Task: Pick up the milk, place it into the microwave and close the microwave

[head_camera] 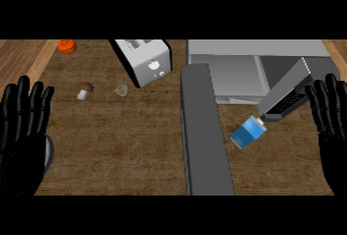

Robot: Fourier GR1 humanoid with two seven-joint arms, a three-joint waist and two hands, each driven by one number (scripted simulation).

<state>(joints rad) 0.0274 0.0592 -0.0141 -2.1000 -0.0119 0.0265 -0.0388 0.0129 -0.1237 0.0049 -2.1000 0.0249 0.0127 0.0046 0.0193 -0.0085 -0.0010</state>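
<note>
At the far left edge of the head view the left hand (25, 117) stands upright with its fingers straight and slightly spread, holding nothing and touching nothing. It shows over the wooden counter (115, 151), whose darker brown top runs across most of the view.

Near the top left corner sits a small orange object (66, 46), too small to name more closely. Further right and lower, a brown-capped mushroom (84, 90) lies on the counter, and just beside it to the right is a small pale, glassy object (121, 90) that cannot be identified. Above and to the right of these stands a silver toaster (146, 59) with black sides, tilted in the view.

A long grey slab (203, 137) runs from the middle of the view down to the lower edge. To its right, at the top, is the microwave (237, 69), grey and open, with its door (288, 89) swung out and angled down toward the left; a dark panel shows at the door's lower end.

The milk (248, 132), a blue carton with a pale cap end, lies tilted on the counter just below the lower end of the door and just to the right of the grey slab. It is outside the microwave, and neither hand touches it.

At the far right edge the right hand (328, 114) stands upright as well, fingers straight and a little spread, apart from the carton and the door.
</note>
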